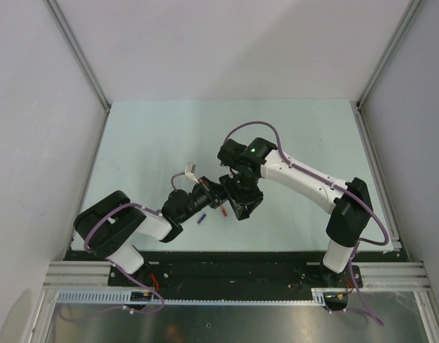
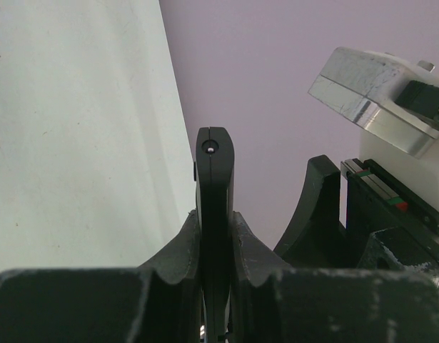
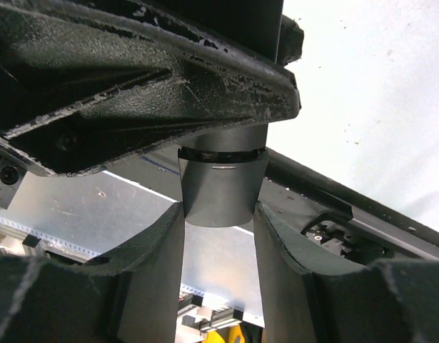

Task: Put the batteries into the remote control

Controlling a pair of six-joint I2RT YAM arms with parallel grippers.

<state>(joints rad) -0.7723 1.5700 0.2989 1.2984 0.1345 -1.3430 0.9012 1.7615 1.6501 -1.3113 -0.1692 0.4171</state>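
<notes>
The remote control (image 2: 215, 171) is a slim black bar seen edge-on in the left wrist view, and my left gripper (image 2: 215, 223) is shut on its broad faces. From above, my left gripper (image 1: 212, 192) and right gripper (image 1: 238, 201) meet over the middle of the table. In the right wrist view a grey end of the remote control (image 3: 223, 187) pokes out under the left gripper's black body, and my right gripper (image 3: 219, 214) pinches it between both fingertips. Two batteries lie on the table just in front of the grippers: a purple-blue one (image 1: 202, 219) and a red-orange one (image 1: 223, 212).
The pale green table (image 1: 148, 143) is walled on three sides. An aluminium rail (image 1: 233, 275) runs along the near edge by the arm bases. A camera sticks up behind the left wrist. The right arm's silver and white wrist (image 2: 376, 93) sits close on the right.
</notes>
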